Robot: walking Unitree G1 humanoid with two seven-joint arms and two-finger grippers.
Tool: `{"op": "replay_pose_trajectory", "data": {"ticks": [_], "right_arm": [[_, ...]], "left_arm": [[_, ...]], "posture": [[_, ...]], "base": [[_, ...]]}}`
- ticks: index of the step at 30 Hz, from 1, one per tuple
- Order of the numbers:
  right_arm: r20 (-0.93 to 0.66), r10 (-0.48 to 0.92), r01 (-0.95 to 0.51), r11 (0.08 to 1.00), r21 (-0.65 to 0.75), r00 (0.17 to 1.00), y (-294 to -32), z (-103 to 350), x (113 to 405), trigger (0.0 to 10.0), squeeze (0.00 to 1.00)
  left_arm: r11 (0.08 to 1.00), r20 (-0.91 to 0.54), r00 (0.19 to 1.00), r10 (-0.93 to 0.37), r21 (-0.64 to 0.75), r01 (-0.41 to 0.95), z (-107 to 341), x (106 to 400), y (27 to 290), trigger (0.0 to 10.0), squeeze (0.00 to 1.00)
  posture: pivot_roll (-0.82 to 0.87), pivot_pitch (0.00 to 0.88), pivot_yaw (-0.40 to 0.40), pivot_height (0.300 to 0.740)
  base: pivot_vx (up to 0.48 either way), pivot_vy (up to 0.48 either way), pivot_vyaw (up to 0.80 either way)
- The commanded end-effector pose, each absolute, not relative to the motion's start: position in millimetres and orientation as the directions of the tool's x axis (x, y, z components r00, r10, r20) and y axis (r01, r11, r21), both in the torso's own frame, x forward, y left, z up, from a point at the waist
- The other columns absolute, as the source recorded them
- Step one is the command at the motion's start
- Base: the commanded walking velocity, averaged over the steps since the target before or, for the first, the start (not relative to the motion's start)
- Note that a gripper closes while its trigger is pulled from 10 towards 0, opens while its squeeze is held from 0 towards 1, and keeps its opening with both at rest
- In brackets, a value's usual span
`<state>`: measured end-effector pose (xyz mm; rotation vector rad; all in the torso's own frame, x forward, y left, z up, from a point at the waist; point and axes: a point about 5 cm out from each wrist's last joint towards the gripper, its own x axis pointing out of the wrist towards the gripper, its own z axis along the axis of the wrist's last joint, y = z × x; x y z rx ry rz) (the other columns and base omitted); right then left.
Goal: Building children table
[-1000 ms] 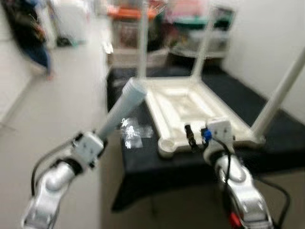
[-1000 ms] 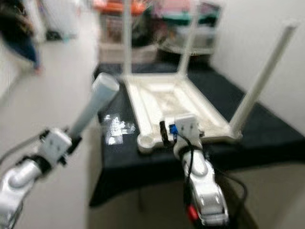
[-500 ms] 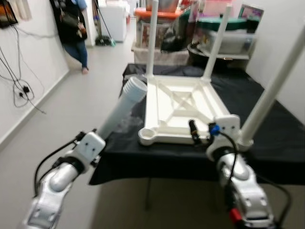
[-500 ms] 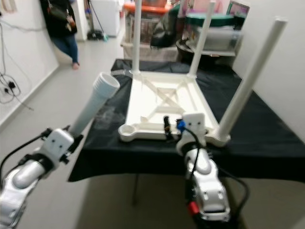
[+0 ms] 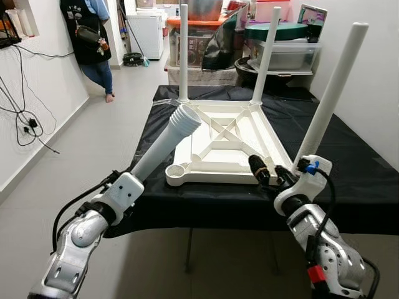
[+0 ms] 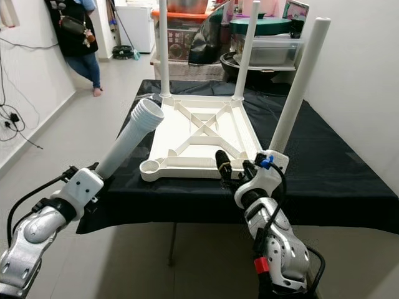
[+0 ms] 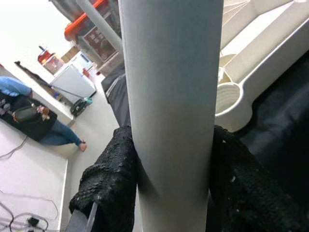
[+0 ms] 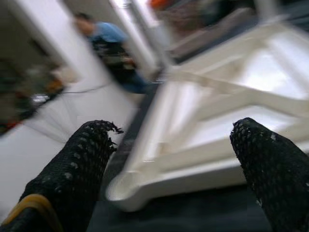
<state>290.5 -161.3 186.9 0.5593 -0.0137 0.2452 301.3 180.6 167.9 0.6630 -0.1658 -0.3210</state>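
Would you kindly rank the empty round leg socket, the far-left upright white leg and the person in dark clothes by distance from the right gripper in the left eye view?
1. Empty round leg socket, near-left corner of the upturned white table, just left of the right gripper.
2. Far-left upright white leg, at the table's back corner.
3. Person in dark clothes, standing by the left wall, well beyond the table.

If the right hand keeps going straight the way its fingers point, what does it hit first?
Most likely nothing at the near edge of the upturned white tabletop: the open right hand points over it from just in front, well above that edge. Depth is hard to judge, so what it would hit farther on is unclear.
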Motion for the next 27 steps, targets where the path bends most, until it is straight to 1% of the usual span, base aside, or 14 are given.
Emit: {"op": "replay_pose_trajectory", "data": {"ticks": [1,2,3,5,8,10,12,14,17,20,27], "right_arm": [[0.126,0.319,-0.335,0.775,0.535,0.939,-148,194,286,10.0,0.00],[0.157,0.407,-0.424,0.730,0.535,0.900,-137,197,279,10.0,0.00],[0.157,0.407,-0.424,0.730,0.535,0.900,-137,197,279,10.0,0.00],[0.173,0.461,-0.475,0.693,0.542,0.870,-132,199,275,10.0,0.00],[0.175,0.466,-0.479,0.687,0.546,0.868,-132,199,275,10.0,0.00],[0.197,0.505,-0.523,0.659,0.540,0.840,-127,202,273,10.0,0.00],[0.205,0.518,-0.538,0.650,0.536,0.830,-125,203,272,10.0,0.00],[0.213,0.525,-0.552,0.661,0.508,0.824,-121,206,274,10.0,0.00],[0.213,0.525,-0.554,0.667,0.498,0.824,-120,207,274,10.0,0.00],[0.212,0.535,-0.566,0.678,0.469,0.818,-113,207,277,10.0,0.00],[0.198,0.530,-0.558,0.704,0.440,0.825,-107,204,281,10.0,0.00]], "left_arm": [[0.715,0.051,0.923,-0.380,0.649,0.259,172,305,178,10.0,0.00],[0.700,0.055,0.911,-0.410,0.659,0.275,177,313,172,10.0,0.00],[0.700,0.055,0.911,-0.410,0.659,0.275,177,313,172,10.0,0.00],[0.698,0.063,0.906,-0.419,0.660,0.277,182,320,168,10.0,0.00],[0.700,0.063,0.906,-0.419,0.659,0.277,182,321,168,10.0,0.00],[0.701,0.038,0.899,-0.436,0.642,0.312,183,331,157,10.0,0.00],[0.698,0.029,0.895,-0.445,0.638,0.326,183,334,152,10.0,0.00],[0.673,-0.020,0.874,-0.486,0.630,0.388,179,340,137,10.0,0.00],[0.664,-0.037,0.865,-0.500,0.624,0.411,176,341,133,10.0,0.00],[0.649,-0.043,0.830,-0.557,0.601,0.466,177,343,117,10.0,0.00],[0.603,-0.044,0.777,-0.628,0.604,0.521,178,343,104,10.0,0.00]], "posture": [[0.05,0.000,-0.061,0.740],[0.04,0.000,-0.059,0.740],[0.04,0.000,-0.059,0.740],[0.04,0.000,-0.058,0.740],[0.04,0.000,-0.057,0.740],[0.04,0.000,-0.055,0.740],[0.04,0.000,-0.055,0.740],[0.03,0.000,-0.049,0.740],[0.03,0.000,-0.049,0.740],[0.03,0.000,-0.048,0.740],[0.04,0.000,-0.045,0.740]], "base": [[0.000,0.000,0.00],[0.000,0.000,0.00],[0.000,0.000,0.00],[0.000,0.000,0.00],[0.000,0.000,0.00],[0.000,0.000,0.00],[0.000,0.000,0.00],[0.000,0.000,0.00],[0.000,0.000,0.00],[0.000,0.000,0.00],[0.000,0.000,0.00]]}}
